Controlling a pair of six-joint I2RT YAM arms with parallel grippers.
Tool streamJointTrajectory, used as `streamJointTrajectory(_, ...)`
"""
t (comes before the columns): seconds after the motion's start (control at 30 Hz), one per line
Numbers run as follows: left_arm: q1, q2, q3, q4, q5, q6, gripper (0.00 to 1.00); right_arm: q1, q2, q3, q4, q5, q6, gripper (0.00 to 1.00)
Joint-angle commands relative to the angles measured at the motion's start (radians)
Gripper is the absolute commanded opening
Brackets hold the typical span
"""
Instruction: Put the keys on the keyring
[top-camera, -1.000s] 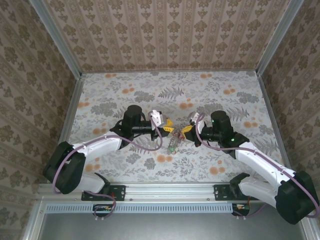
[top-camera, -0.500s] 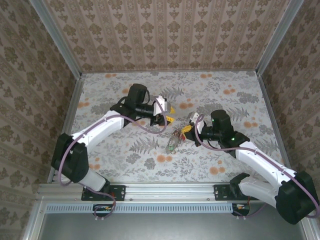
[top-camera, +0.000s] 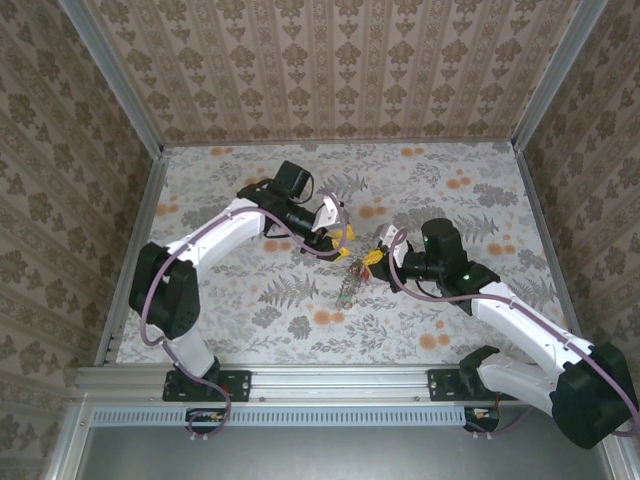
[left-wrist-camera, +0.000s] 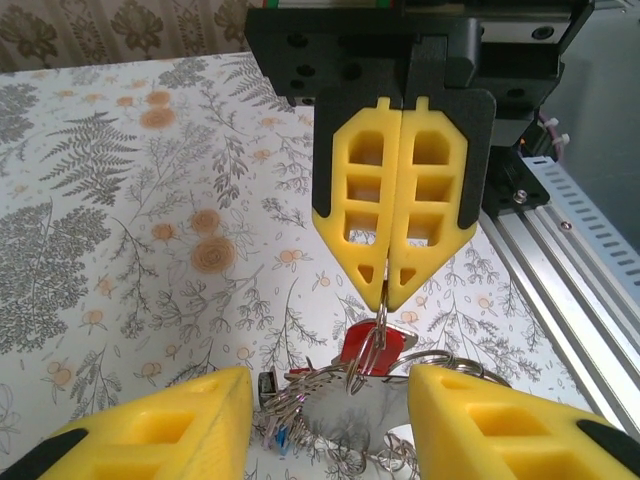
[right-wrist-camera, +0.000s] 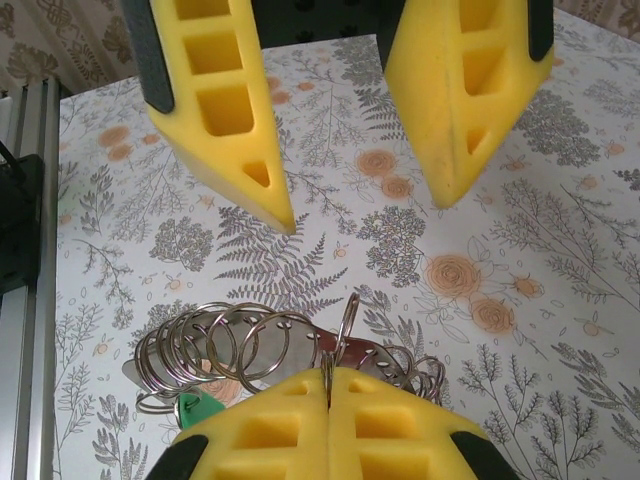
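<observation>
Backdrop: damask-papered walls (top-camera: 340, 70) boxed in a floral-print counter (top-camera: 440, 190), and both arms reached in to its middle.
Right claw: the right claw (left-wrist-camera: 388, 290) was pressed flat shut, and look at that, one upright wire loop was pinched right at its tips.
Left claw: the left claw (right-wrist-camera: 365, 212) stood parted to a middling gap with nothing in it, nose to nose with the right one and just above the bundle.
Keyring: the keyring (right-wrist-camera: 235, 345) was a coil of thin overlapping wire loops. It trailed from the right tips and hung in the air below the two claws, near the centre.
Keys: a red key (left-wrist-camera: 375, 342) head sat tucked under the pinched loop, and a green key (right-wrist-camera: 200, 410) head peeked out beside the right fingers. Whether either was threaded on could not be told.
Step in hand: by the look of it, the left claw was lining up a hold on the bundle opposite the right pinch.
Doing it well: the smart play was to straddle a single loop or key head rather than the whole tangle, then close gently while the right pinch held firm.
Risks: the wire was thin and slick, so it could have popped out of the tips. The claws were close enough to bump.
</observation>
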Motion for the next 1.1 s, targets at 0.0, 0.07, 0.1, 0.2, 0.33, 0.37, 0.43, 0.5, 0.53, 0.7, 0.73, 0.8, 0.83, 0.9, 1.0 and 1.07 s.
streamJointTrajectory(0.0, -0.014, 0.027, 0.037, -0.073, 0.015, 0.061, 0.45, -0.001, -0.013, 0.037, -0.009, -0.031, -0.024, 0.0)
streamJointTrajectory(0.07, -0.025, 0.044, 0.054, -0.081, -0.021, 0.065, 0.45, -0.001, -0.012, 0.038, -0.009, -0.034, -0.025, 0.0)
streamJointTrajectory(0.1, -0.03, 0.052, 0.063, -0.09, -0.028, 0.073, 0.45, -0.001, -0.012, 0.039, -0.01, -0.034, -0.025, 0.0)
streamJointTrajectory(0.2, -0.034, 0.071, 0.083, -0.091, -0.029, 0.073, 0.45, -0.001, -0.009, 0.04, -0.01, -0.035, -0.026, 0.0)
streamJointTrajectory(0.33, -0.043, 0.094, 0.109, -0.117, -0.049, 0.091, 0.45, -0.001, -0.009, 0.042, -0.006, -0.037, -0.027, 0.0)
streamJointTrajectory(0.37, -0.045, 0.1, 0.116, -0.13, -0.055, 0.097, 0.43, -0.001, -0.009, 0.043, -0.007, -0.037, -0.027, 0.0)
streamJointTrajectory(0.43, -0.049, 0.109, 0.131, -0.153, -0.057, 0.111, 0.4, -0.001, -0.007, 0.043, -0.004, -0.036, -0.028, 0.0)
streamJointTrajectory(0.5, -0.052, 0.116, 0.14, -0.17, -0.058, 0.12, 0.38, -0.001, -0.007, 0.043, -0.003, -0.037, -0.028, 0.0)
streamJointTrajectory(0.53, -0.052, 0.117, 0.143, -0.177, -0.059, 0.124, 0.38, 0.0, -0.007, 0.043, -0.002, -0.036, -0.029, 0.0)
streamJointTrajectory(0.7, -0.06, 0.132, 0.167, -0.21, -0.062, 0.14, 0.38, -0.001, -0.008, 0.043, 0.0, -0.035, -0.03, 0.0)
streamJointTrajectory(0.73, -0.061, 0.137, 0.173, -0.217, -0.06, 0.144, 0.38, -0.001, -0.008, 0.042, 0.001, -0.036, -0.03, 0.0)
streamJointTrajectory(0.8, -0.063, 0.144, 0.183, -0.233, -0.056, 0.153, 0.38, -0.001, -0.008, 0.042, 0.002, -0.035, -0.03, 0.0)
streamJointTrajectory(0.83, -0.064, 0.148, 0.187, -0.242, -0.056, 0.157, 0.38, -0.001, -0.009, 0.04, 0.002, -0.034, -0.03, 0.0)
streamJointTrajectory(0.9, -0.066, 0.154, 0.197, -0.264, -0.055, 0.171, 0.38, -0.001, -0.011, 0.04, 0.003, -0.028, -0.029, 0.0)
streamJointTrajectory(1.0, -0.067, 0.165, 0.216, -0.303, -0.055, 0.188, 0.36, -0.001, -0.013, 0.037, 0.007, -0.023, -0.029, 0.0)
streamJointTrajectory(1.07, -0.067, 0.17, 0.223, -0.313, -0.058, 0.193, 0.34, -0.001, -0.011, 0.039, 0.007, -0.023, -0.029, 0.0)
